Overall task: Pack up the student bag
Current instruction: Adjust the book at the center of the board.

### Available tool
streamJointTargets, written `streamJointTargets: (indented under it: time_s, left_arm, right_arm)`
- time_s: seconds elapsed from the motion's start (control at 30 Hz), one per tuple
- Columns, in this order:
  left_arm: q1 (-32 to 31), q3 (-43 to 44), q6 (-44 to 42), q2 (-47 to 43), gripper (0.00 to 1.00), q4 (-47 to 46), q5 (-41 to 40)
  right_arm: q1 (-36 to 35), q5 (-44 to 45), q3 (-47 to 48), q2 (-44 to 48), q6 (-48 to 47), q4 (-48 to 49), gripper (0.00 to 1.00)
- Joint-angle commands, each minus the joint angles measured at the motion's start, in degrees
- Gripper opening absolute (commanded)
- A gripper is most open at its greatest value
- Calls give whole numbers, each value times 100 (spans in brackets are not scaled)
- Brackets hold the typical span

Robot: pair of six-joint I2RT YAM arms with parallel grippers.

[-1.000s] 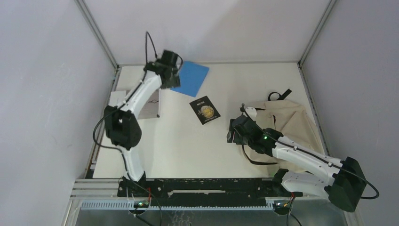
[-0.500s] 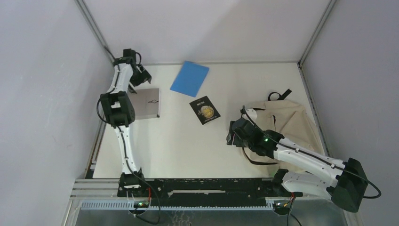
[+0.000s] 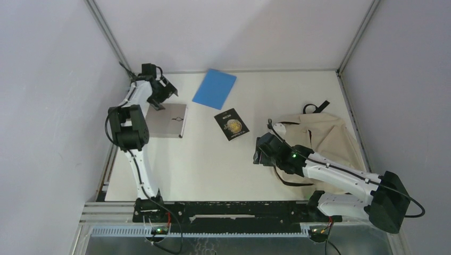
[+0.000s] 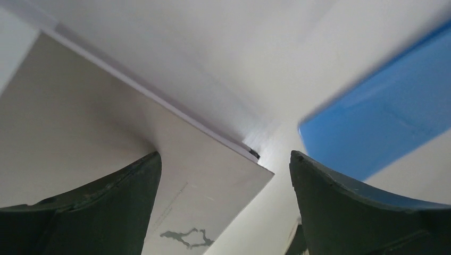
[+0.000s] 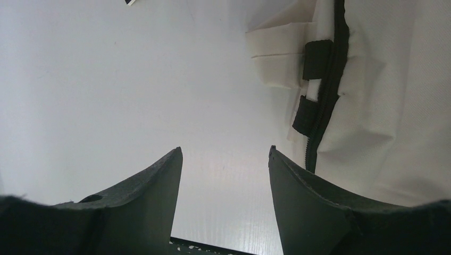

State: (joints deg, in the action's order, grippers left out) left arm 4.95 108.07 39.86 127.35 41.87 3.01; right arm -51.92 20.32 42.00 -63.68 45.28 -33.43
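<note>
The student bag (image 3: 324, 139) is a cream fabric backpack with black straps, lying at the right of the table. In the right wrist view its cream cloth (image 5: 393, 79) and black zipper (image 5: 325, 101) fill the right side. My right gripper (image 3: 260, 153) is open and empty, low over bare table just left of the bag; its jaws (image 5: 225, 150) hold nothing. My left gripper (image 3: 159, 102) is open over the far corner of a grey book (image 3: 169, 121). In the left wrist view the book's corner (image 4: 213, 180) lies between the spread jaws (image 4: 224, 155).
A blue notebook (image 3: 214, 88) lies at the back centre and shows in the left wrist view (image 4: 383, 122). A black booklet with a gold emblem (image 3: 232, 124) lies mid-table. The enclosure's left wall and post stand close behind the left arm.
My left arm swung from the blue notebook to the far left corner, then down over the grey book, which has shifted slightly right. My right gripper edged slightly left.
</note>
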Motion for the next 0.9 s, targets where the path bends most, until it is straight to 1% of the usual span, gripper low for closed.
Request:
streamJointTargets:
  time_s: [0.0, 0.1, 0.23, 0.3, 0.4, 0.47, 0.53, 0.6, 0.67, 0.7, 0.73, 0.8, 0.87]
  left_arm:
    - [-637, -1633, 293, -401, 96, -395, 601]
    - [-941, -2448, 391, -708, 96, -769, 676]
    - [-1433, -3311, 452, -1255, 96, -1059, 655]
    - [-1711, -3542, 361, -1549, 96, -1037, 574]
    - [-1974, -3551, 149, -2038, 96, -762, 315]
    - [-1970, -3348, 27, -2345, 99, -518, -222]
    - [-1942, -2912, -188, -2440, 100, -281, -1190]
    - [-1858, -2236, -407, -2192, 100, 101, -1961]
    - [-1690, -1421, -565, -1714, 100, 809, -2590]
    - [-1586, -950, -581, -1424, 100, 1070, -2760]
    - [-1460, -720, -590, -1284, 100, 1194, -2817]
    - [-1224, -474, -592, -1191, 100, 1242, -2798]
    - [-1030, -363, -618, -1207, 99, 1102, -2686]
  right_arm:
    - [50, 16, 431, -170, -160, 206, 69]
    - [70, -29, 450, -201, -239, 252, 68]
    - [93, -71, 450, -230, -272, 258, 68]
    - [94, -86, 450, -241, -269, 258, 68]
    - [94, -119, 450, -233, -281, 302, 68]
    - [90, -139, 450, -226, -295, 348, 68]
    - [88, -159, 450, -209, -295, 378, 68]
    - [71, -160, 445, -183, -286, 376, 68]
    - [31, -112, 458, -112, -237, 293, 68]
    - [5, -62, 458, -56, -199, 215, 68]
    - [-29, 1, 458, 2, -152, 129, 68]
    - [-73, 138, 438, 106, -88, -39, 68]
    - [-83, 201, 403, 197, -56, -135, 68]
